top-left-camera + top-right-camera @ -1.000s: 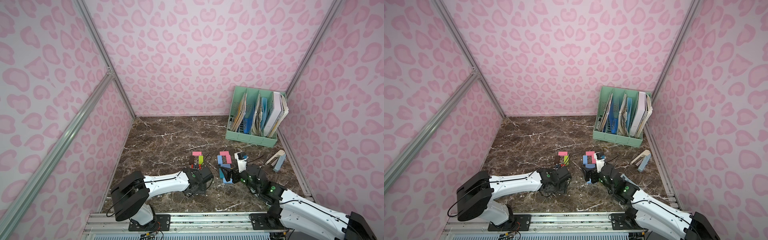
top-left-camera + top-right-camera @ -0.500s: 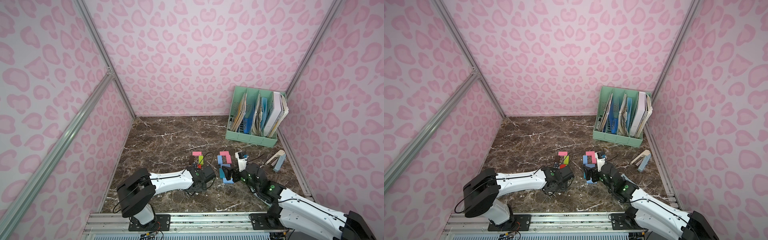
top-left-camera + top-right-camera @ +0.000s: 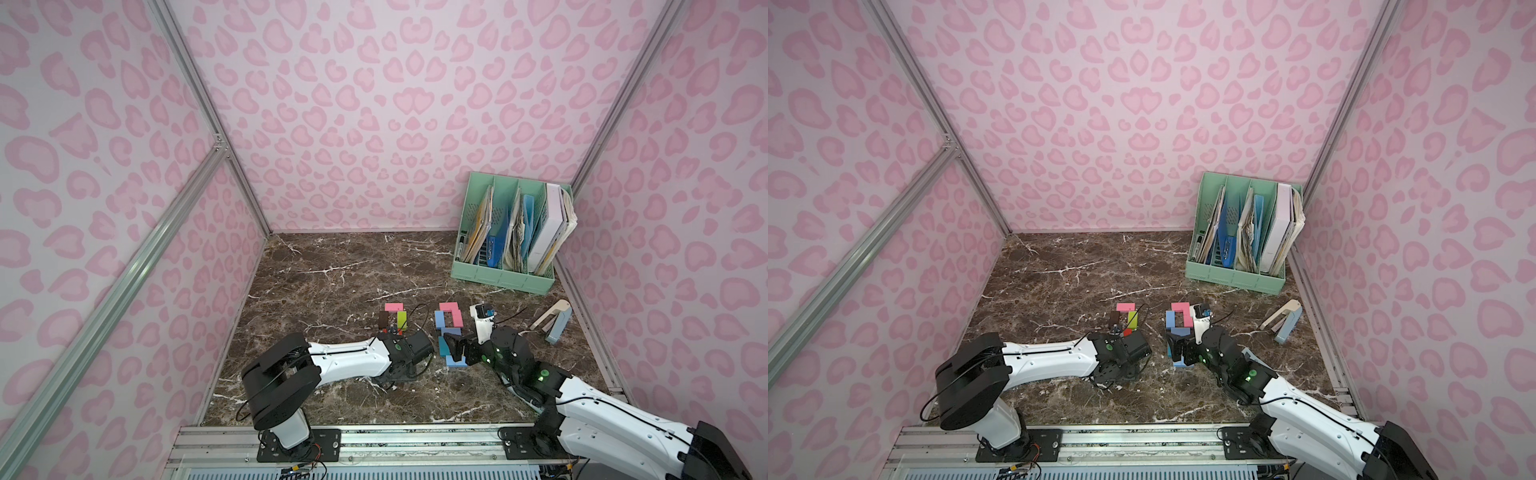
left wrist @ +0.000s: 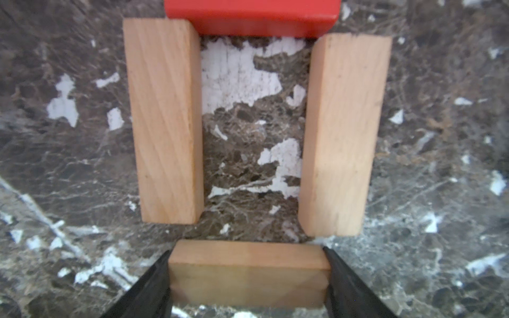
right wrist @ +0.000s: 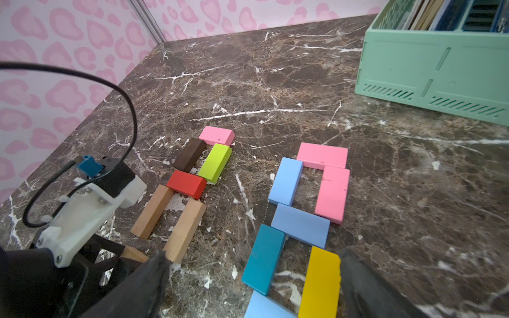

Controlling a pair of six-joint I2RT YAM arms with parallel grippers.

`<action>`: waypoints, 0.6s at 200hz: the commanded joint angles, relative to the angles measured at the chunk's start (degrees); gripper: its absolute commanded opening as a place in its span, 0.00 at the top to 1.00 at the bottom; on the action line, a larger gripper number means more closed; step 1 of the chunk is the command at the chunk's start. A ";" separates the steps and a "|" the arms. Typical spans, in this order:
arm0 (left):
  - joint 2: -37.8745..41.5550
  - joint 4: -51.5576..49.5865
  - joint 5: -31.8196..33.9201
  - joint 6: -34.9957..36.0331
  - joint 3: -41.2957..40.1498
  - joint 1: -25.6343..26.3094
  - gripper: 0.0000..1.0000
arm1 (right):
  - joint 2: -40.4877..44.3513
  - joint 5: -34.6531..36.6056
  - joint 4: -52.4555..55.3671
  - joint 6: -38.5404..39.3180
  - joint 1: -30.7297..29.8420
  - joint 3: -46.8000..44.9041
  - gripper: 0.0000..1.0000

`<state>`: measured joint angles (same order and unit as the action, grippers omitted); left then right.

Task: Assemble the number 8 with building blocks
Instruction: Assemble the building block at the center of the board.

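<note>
In the left wrist view my left gripper is shut on a tan block, gripped by its two ends. It lies across the open end of two parallel tan blocks that run from a red block. In the right wrist view this left figure also has pink, dark brown and green blocks. Beside it lies a figure of pink, light blue, teal and yellow blocks. My right gripper is open, straddling the teal and yellow blocks.
A green file organiser full of folders stands at the back right. A tan and pale blue object lies near the right wall. Pink patterned walls close in the dark marble table on three sides.
The left arm has shifted slightly to the right with the tan block in its grip. The right arm has hardly moved and stays open.
</note>
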<state>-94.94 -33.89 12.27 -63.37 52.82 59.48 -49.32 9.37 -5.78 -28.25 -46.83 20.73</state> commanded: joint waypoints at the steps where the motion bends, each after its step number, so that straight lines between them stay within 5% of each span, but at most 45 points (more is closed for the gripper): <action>1: 0.36 0.47 -0.45 0.69 -0.34 -0.45 0.34 | 0.33 1.34 0.75 -0.58 0.29 0.16 0.02; 120: -0.13 2.38 -1.33 1.68 -1.46 -2.00 0.32 | 1.86 0.49 0.99 -1.54 1.30 -0.78 0.02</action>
<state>-94.30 -32.03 11.27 -62.57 51.75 57.69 -47.35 10.20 -4.69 -28.93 -45.52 20.12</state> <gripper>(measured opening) 0.783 0.977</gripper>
